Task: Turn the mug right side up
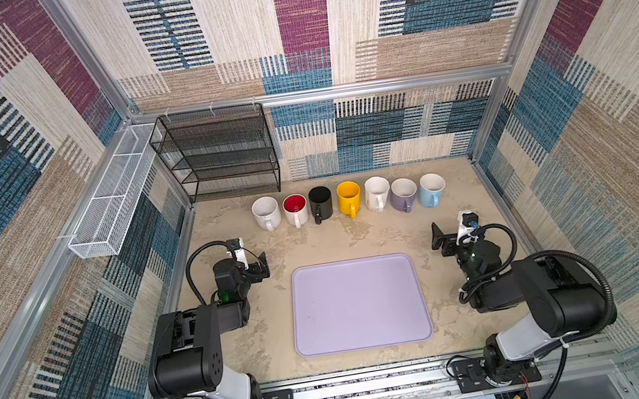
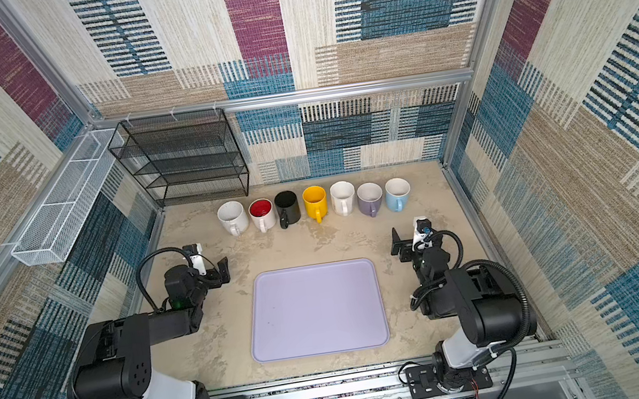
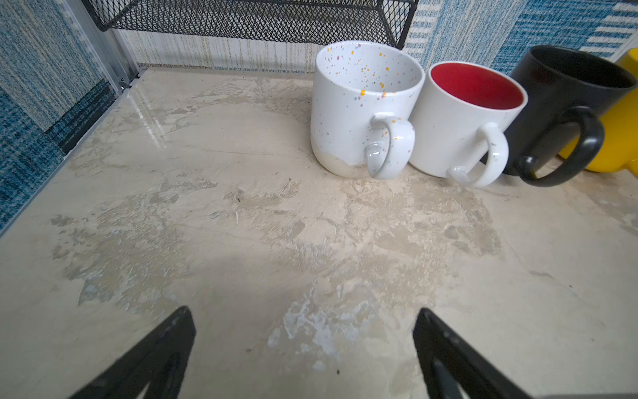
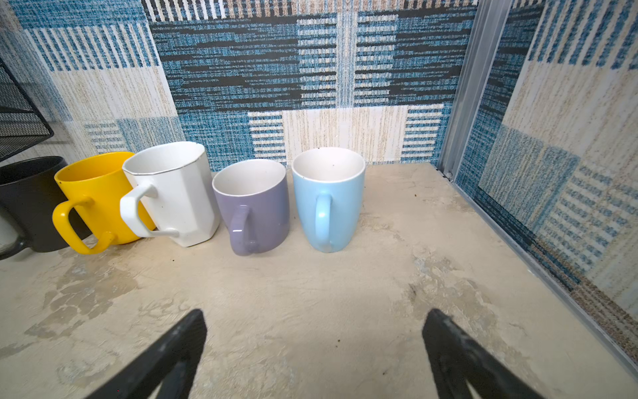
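Closest to me, the metal rail (image 1: pixel 375 384) carries both arm mounts. Just past it a lavender tray (image 1: pixel 359 304) lies flat on the mottled beige table (image 1: pixel 356 237), between the two arms.

Off the tray's far left corner the left gripper (image 1: pixel 262 265) hangs low over the table. Its jaws are spread wide with nothing between them, and from its own wrist view the black fingers (image 3: pixel 162 355) frame only bare tabletop. Off the far right corner the right gripper (image 1: pixel 440 240) mirrors it, with fingers (image 4: pixel 459 355) wide apart and empty.

Seven mugs stand in a close row along the back wall, well apart from both sets of fingers. Each one is mouth up with its handle turned toward the arms:
- speckled white mug (image 1: pixel 266 211)
- red-lined white mug (image 1: pixel 295 208)
- black mug (image 1: pixel 320 200)
- yellow mug (image 1: pixel 348 196)
- faceted white mug (image 1: pixel 376 193)
- purple mug (image 1: pixel 404 193)
- light blue mug (image 1: pixel 431 189)

The first three sit ahead of the left fingers, and the purple and light blue ones lie ahead of the right fingers. I cannot tell which mug the task means.

At the row's left end a black mesh rack (image 1: pixel 219 155) stands in the back corner, and a white wire basket (image 1: pixel 111 194) hangs on the left wall.
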You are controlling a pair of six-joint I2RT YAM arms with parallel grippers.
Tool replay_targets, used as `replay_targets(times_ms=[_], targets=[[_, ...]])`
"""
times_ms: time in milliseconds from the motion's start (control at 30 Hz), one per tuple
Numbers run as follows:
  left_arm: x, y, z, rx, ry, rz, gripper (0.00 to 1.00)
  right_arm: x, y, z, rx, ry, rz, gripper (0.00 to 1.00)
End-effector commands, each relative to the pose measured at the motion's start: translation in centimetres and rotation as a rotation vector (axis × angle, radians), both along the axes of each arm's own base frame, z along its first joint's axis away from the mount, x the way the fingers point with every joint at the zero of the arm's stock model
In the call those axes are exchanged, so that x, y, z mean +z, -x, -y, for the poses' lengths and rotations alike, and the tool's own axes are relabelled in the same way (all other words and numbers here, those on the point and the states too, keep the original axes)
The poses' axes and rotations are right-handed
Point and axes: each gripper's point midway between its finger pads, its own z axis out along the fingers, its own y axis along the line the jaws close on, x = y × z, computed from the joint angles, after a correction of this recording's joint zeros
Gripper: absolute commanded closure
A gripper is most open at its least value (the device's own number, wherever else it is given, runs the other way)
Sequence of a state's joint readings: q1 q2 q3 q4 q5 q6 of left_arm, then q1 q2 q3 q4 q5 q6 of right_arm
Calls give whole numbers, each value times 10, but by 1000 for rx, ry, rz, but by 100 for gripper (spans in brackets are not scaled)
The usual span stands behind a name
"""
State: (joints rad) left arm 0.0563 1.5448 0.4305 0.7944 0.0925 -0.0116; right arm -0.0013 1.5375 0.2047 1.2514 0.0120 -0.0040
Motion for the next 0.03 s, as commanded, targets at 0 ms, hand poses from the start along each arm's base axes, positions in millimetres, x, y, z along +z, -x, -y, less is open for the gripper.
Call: replay_targets(times_ms=[0], targets=[[4, -3, 1, -15, -20, 14, 1, 11, -1, 3, -16, 10, 43, 0]])
